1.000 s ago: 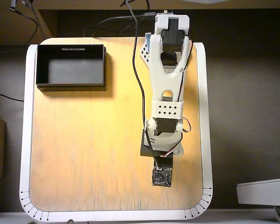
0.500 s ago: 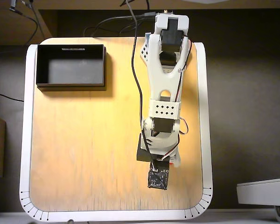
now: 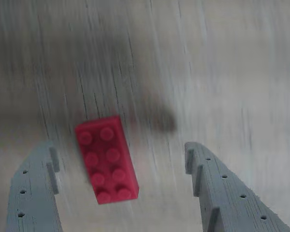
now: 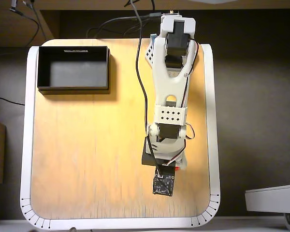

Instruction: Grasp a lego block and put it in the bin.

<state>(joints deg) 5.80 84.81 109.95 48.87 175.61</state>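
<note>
Gripper (image 3: 121,159) spread wide around lego block (image 3: 106,158).

The white plastic arm (image 4: 170,96) is stretched forward; its grey two-finger gripper (image 3: 121,152) points down, fingers spread wide.

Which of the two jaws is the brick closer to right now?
In the wrist view the lego block lies nearer the jaw on the picture's left, with a wider stretch of bare table between it and the right one. Neither jaw touches it.
</note>
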